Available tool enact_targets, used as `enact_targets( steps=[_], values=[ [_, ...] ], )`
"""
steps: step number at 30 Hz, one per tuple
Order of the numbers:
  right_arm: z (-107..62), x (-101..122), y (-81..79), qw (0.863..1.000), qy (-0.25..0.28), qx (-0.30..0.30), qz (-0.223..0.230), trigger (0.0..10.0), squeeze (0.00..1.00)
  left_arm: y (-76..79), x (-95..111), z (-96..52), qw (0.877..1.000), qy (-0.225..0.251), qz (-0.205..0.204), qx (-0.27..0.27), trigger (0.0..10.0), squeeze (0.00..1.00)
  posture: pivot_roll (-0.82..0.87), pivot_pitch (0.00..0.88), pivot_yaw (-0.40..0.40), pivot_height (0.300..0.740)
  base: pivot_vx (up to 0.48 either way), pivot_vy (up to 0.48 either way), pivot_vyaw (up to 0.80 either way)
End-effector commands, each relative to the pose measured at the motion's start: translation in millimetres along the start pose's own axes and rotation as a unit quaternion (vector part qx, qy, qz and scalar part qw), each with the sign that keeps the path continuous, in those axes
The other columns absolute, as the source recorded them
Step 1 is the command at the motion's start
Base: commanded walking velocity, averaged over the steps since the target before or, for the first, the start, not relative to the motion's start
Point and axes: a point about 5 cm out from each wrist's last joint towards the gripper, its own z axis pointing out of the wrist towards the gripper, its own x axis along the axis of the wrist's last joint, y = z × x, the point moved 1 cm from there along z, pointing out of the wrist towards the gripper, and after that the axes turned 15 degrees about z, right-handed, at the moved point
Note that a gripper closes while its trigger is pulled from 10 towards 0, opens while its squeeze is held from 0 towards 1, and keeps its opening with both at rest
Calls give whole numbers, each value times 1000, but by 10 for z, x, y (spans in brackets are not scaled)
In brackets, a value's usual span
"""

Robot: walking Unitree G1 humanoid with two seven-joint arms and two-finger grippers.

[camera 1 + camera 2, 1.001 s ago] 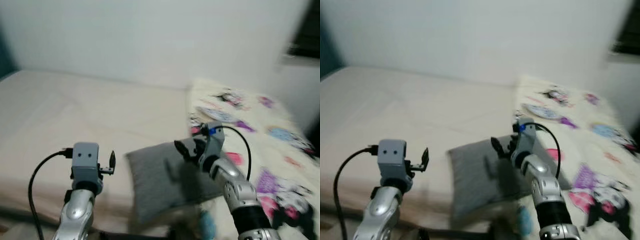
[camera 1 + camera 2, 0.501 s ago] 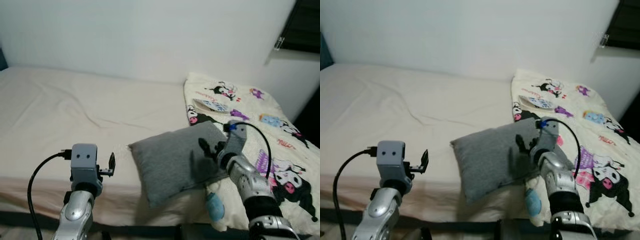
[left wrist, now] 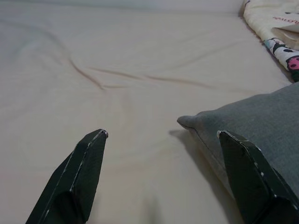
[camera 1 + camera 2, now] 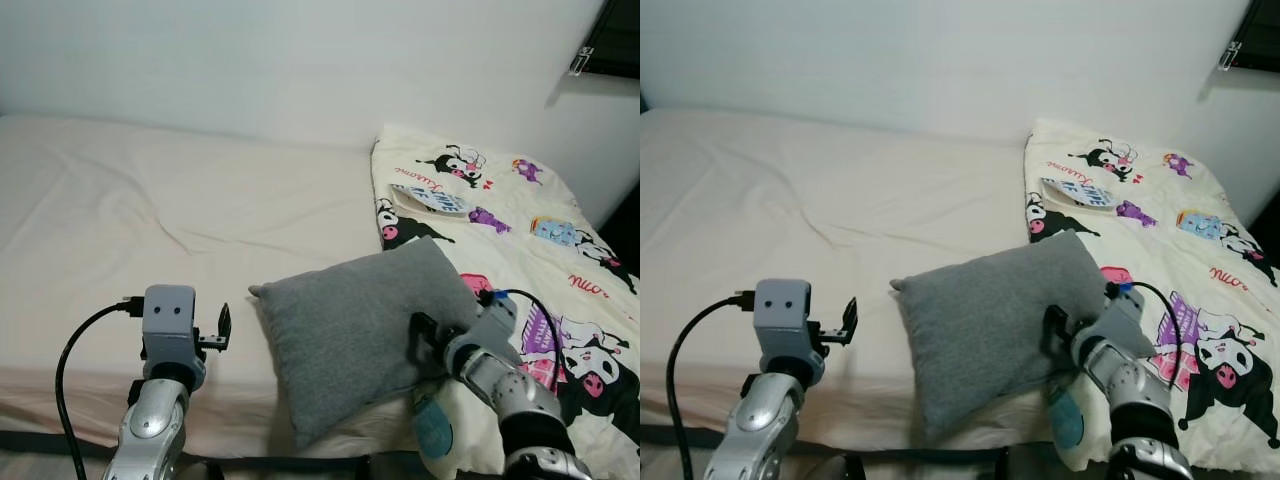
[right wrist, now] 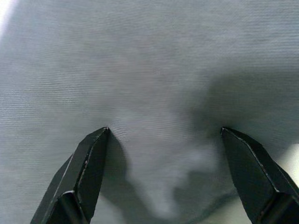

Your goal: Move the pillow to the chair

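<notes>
The grey pillow [image 4: 365, 335] lies tilted on the near edge of the bed [image 4: 150, 220], at about 5 o'clock from the middle of the head view, its lower corner hanging past the mattress edge. Its right side overlaps the cartoon-print blanket [image 4: 520, 230] that covers the bed's right part, from 1 o'clock down to 4 o'clock.

The right hand [image 4: 424, 343] is pressed against the pillow's right edge at about 4 o'clock, its silver arm reaching in from the lower right corner. In the right wrist view the two black fingers [image 5: 86, 172] stand wide apart, their tips touching the grey fabric, which dents and shades between them; the hand is open against the pillow, not closed on it.

The left hand [image 4: 222, 325] is raised at about 7 o'clock, over the bare cream sheet and just left of the pillow. In the left wrist view its fingers [image 3: 81, 175] are spread open with nothing between them, and the pillow's corner [image 3: 187, 122] points in near the right-side finger.

A small printed book or card [image 4: 430, 198] lies on the blanket at 2 o'clock
</notes>
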Motion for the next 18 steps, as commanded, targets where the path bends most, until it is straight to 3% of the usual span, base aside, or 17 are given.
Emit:
enact_targets(
  steps=[1,6,9,15,16,18],
  values=[
    [-69,100,210,998,7,-57,-28,10000,0,7,-2,-10,1000,-3,0,-8,10000,0,-56,0,-80,547,0,0,0],
    [-86,229,287,993,17,-88,-71,10000,0,9,0,-6,1000,-3,-2,-10,10000,0,-60,0,-81,547,0,0,0],
    [-65,245,306,992,20,-101,-73,10000,0,13,2,-2,1000,-3,-2,-10,10000,0,-56,0,-81,547,0,0,0],
    [6,204,200,995,21,-69,-62,10000,0,13,9,0,1000,-2,-4,-9,10000,0,-50,0,-84,547,0,0,0],
    [55,177,91,999,23,-22,-33,10000,0,10,15,-3,1000,-1,-4,-8,10000,0,-43,0,-86,547,0,0,0],
    [67,174,62,999,25,-11,-26,10000,0,9,18,-3,1000,-1,-4,-7,10000,0,-43,0,-86,547,0,0,0]
  ],
)
